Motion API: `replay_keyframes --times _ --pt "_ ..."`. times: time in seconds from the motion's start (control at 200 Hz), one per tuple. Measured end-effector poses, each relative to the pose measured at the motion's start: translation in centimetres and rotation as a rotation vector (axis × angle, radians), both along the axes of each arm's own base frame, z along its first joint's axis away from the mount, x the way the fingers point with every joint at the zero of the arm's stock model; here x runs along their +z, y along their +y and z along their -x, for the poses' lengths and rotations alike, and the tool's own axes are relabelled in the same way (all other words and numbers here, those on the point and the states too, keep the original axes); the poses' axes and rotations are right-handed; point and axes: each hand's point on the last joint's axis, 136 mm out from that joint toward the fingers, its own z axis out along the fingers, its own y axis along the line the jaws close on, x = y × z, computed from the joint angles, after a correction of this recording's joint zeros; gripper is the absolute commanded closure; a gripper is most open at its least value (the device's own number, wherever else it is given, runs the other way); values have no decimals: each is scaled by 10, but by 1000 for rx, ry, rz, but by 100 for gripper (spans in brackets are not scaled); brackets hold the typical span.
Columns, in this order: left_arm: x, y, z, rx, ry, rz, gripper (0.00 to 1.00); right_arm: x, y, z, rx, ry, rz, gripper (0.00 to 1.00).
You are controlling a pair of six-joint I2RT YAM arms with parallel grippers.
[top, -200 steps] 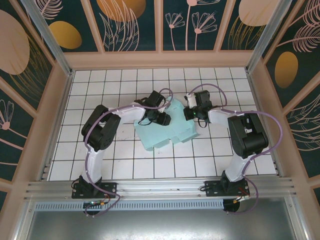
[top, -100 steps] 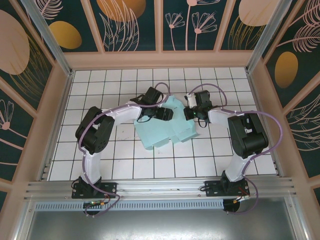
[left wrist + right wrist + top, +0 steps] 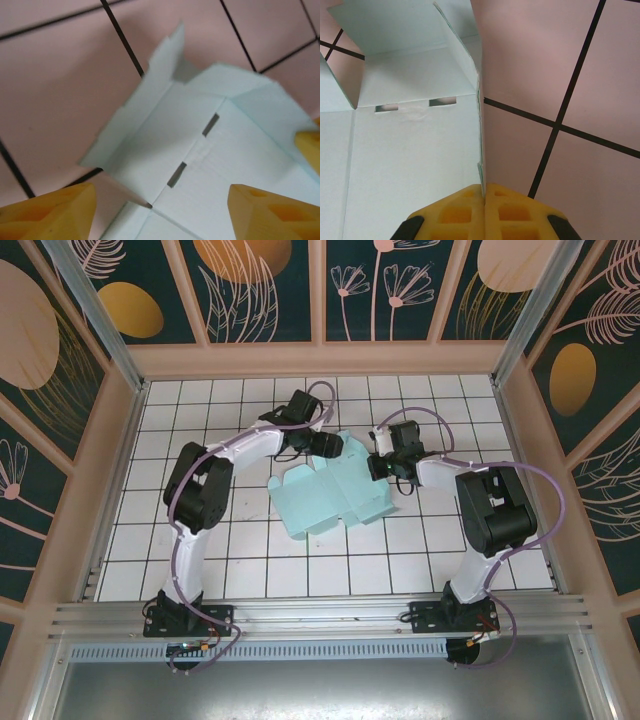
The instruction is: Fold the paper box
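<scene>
Pale aqua thin-card paper box [image 3: 335, 495] lies at the centre of the white tiled bench [image 3: 229, 543], mostly opened out: panels flat, a few edge flaps raised. Right end effector [image 3: 484, 187] clenched on the box's right-hand flap. Left end effector [image 3: 160, 200] released, jaws spread above the far-left corner. Judgement: early stage; walls and slotted tabs not yet closed.

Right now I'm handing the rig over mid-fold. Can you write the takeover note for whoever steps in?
Left tool: open, over the far-left corner of the paper box, holding nothing.
Right tool: shut on the box's right edge, pinching that wall upright.
Box: mid-table between both tools, mostly spread open, creases showing.
Done: right wall raised.
Left: raise the other walls and tuck the flaps; the two slots are still unfilled.
</scene>
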Motion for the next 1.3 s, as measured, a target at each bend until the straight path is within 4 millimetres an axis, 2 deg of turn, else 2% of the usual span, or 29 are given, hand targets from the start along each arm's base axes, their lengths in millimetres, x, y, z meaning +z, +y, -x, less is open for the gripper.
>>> replay_keyframes --times 0.075,0.255,0.551,0.656,0.736,0.941,1.296 --pt "-8 0 7 -16 27 -14 38 0 0 0 0 1 1 100" --pt "-9 0 10 -32 33 -21 48 -1 -1 0 -4 2 5 100" --pt "-7 -3 14 -46 30 -18 48 -1 -1 0 -5 2 7 100" --pt "-6 -8 21 -64 34 -6 47 -1 -1 0 -5 2 7 100" --pt "-4 -14 35 -94 54 26 47 -1 -1 0 -7 2 4 100" --pt "-16 -24 57 -132 94 63 47 -1 -1 0 -9 4 2 100" --pt "-34 -25 62 -98 108 88 46 -1 -1 0 -15 8 -3 100"
